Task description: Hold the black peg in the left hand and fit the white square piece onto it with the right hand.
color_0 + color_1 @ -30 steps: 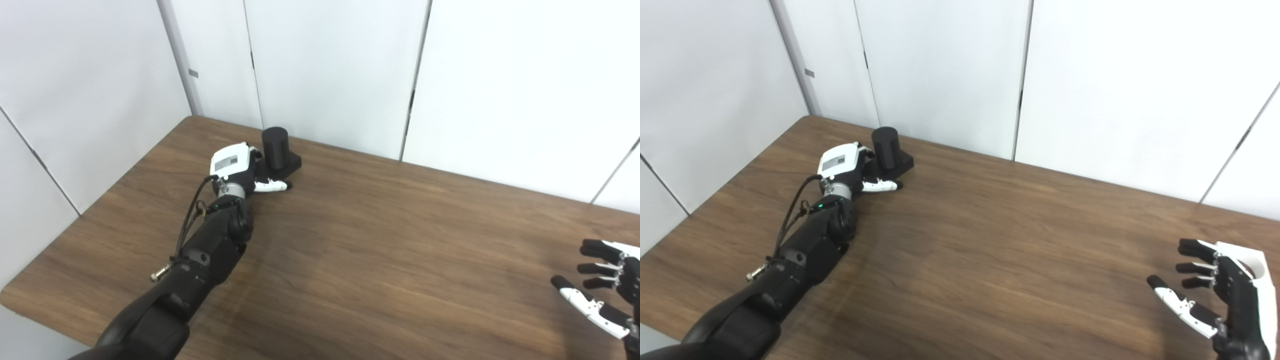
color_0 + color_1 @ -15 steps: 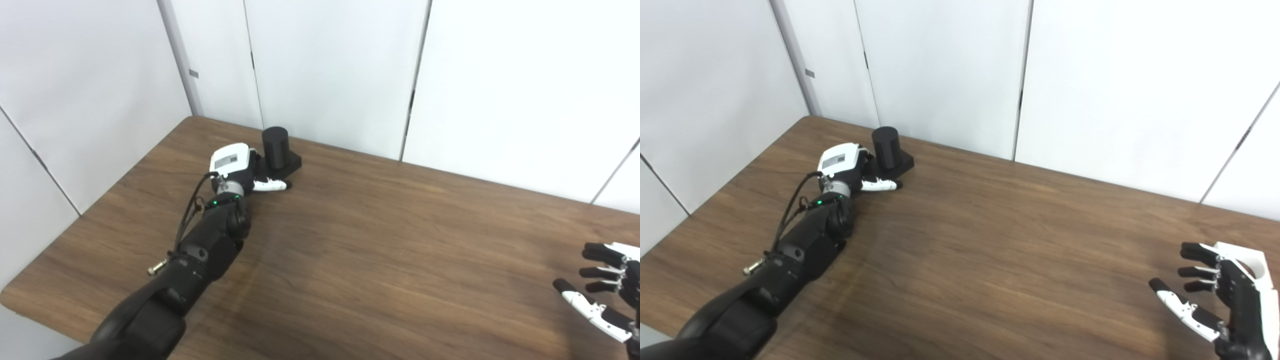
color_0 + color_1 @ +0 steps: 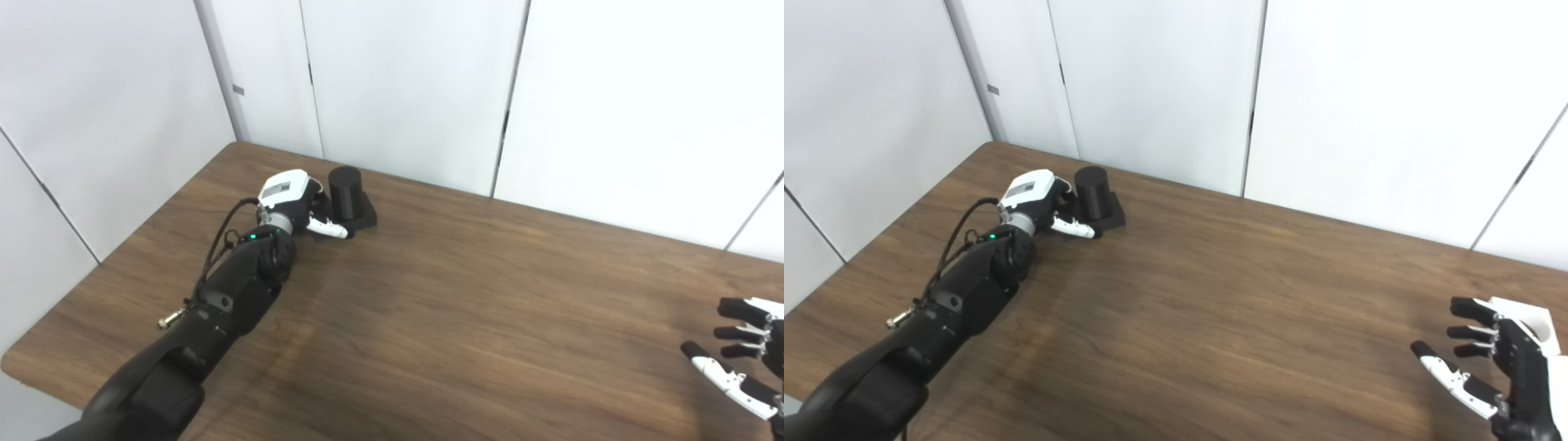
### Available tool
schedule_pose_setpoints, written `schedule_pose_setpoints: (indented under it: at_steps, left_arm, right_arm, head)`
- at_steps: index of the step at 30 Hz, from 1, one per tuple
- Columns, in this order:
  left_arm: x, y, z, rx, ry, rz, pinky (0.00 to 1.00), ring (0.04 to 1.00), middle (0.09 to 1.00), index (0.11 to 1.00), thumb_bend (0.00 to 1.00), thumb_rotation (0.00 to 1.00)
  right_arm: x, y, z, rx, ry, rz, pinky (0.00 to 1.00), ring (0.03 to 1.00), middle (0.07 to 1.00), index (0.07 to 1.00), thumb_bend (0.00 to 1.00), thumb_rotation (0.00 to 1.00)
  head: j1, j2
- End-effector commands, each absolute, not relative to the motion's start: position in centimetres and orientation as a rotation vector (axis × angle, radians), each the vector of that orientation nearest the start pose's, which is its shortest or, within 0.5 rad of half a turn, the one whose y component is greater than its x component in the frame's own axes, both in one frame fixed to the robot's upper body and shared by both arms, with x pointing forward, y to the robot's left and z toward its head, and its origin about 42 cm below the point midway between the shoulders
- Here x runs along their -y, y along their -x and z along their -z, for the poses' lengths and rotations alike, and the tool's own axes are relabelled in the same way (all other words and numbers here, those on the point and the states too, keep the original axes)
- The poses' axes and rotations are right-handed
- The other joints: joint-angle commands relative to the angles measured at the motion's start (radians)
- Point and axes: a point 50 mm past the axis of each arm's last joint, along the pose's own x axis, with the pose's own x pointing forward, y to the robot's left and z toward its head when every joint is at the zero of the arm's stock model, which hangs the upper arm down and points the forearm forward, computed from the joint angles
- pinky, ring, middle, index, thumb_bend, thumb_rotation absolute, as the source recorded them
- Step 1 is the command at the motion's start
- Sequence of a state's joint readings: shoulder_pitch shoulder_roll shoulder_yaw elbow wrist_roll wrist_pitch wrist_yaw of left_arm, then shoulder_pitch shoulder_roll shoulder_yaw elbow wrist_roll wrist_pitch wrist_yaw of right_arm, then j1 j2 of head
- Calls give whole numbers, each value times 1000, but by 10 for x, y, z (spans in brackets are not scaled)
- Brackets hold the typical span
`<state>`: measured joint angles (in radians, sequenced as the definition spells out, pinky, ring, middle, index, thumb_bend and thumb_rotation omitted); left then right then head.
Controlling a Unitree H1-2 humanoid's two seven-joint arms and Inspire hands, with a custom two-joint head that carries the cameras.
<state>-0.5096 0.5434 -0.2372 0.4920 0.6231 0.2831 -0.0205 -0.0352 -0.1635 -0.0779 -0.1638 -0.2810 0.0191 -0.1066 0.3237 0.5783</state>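
The black peg [image 3: 345, 191], a cylinder on a square base, stands at the table's far left. My left hand [image 3: 293, 197] is against its left side. The thumb [image 3: 331, 228] lies across the front of the base, and the hand's white back hides the other fingers. My right hand [image 3: 1488, 361] hovers open at the near right edge, palm facing left, fingers spread, holding nothing. Just behind its fingertips shows a white piece with a round hole [image 3: 1522, 309]. I cannot tell whether the hand touches it.
The brown wooden table [image 3: 465, 294] has a rounded near-left corner. White wall panels [image 3: 404, 79] stand right behind its far edge, close behind the peg.
The left hand has turned and closed in on the peg. The peg has slid a little to the right and nearer. The right hand has sunk slightly toward the lower right.
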Motion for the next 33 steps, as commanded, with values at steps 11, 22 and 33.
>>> schedule_pose_setpoints:
  at_steps: [11,22,33]
  left_arm:
    - [-348,-422,-142,-1,-1191,309,889,899,848,485,523,70]
    - [-282,-413,-128,215,-1233,649,851,897,867,490,522,73]
    - [-198,-408,-109,313,-1208,887,829,901,871,490,521,77]
  right_arm:
    - [282,-299,-177,308,454,208,455,570,662,636,486,0]
    - [285,-303,-169,341,460,218,468,580,673,641,500,0]
    - [287,-306,-162,369,445,230,452,562,651,492,495,117]
  head:
    - [-17,1]
    - [-45,4]
    - [-75,11]
